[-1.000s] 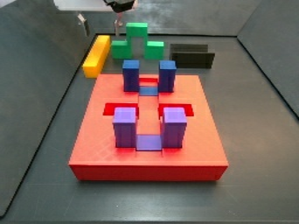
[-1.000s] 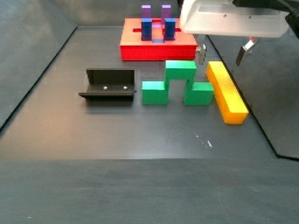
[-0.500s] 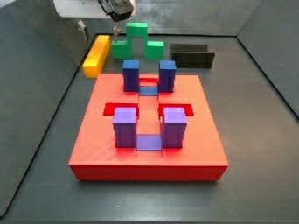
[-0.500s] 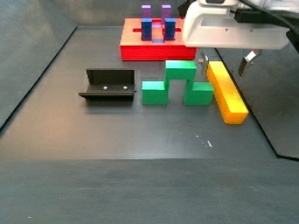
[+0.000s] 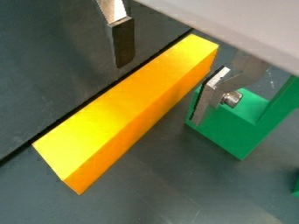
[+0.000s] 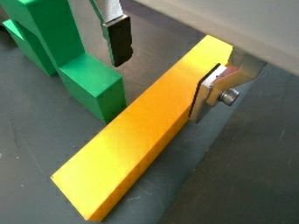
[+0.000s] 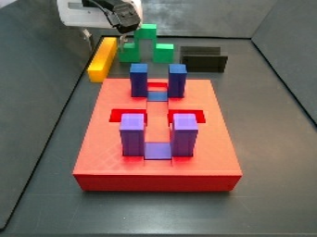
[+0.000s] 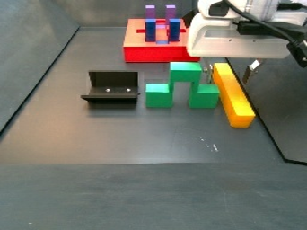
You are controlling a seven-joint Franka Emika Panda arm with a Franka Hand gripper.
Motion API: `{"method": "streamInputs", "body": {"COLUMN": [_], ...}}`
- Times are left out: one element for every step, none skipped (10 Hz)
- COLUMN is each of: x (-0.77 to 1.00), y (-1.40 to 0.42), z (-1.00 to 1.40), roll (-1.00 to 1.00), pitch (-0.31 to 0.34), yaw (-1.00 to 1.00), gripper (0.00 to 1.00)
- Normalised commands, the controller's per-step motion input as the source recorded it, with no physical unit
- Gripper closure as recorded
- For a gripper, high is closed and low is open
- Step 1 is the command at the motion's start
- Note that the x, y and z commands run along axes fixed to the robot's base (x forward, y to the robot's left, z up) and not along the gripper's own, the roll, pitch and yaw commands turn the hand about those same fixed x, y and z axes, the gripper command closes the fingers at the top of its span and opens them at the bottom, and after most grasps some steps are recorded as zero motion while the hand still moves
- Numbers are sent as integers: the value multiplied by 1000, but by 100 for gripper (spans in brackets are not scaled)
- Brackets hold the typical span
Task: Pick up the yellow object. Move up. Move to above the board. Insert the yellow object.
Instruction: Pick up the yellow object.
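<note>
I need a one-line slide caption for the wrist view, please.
Open gripper straddling the yellow bar lying on the floor, green stepped block beside it.

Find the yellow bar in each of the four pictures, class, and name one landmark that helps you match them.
Wrist view: yellow bar between the open gripper fingers.
Wrist view: same bar.
Side view: upper left.
Side view: right.
Landmark: the green stepped block alongside.
</note>
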Motion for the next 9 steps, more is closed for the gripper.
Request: {"method": "streamInputs", "body": {"x": [0,0,0,14,80,120,100,86,63], "y": [29,0,6,66,60,0,0,0,0], "z": [-140,-109,-146,-183,-189,-203,-183,-177,-180], "roll": [84,83,107,137,131,129,121,129,134], "pitch": [-49,-40,-41,-43,-46,-44,-50,-40,-40], "yaw": [0,0,0,0,0,0,0,0,0], "gripper": [0,0,0,0,0,0,0,0,0]}}
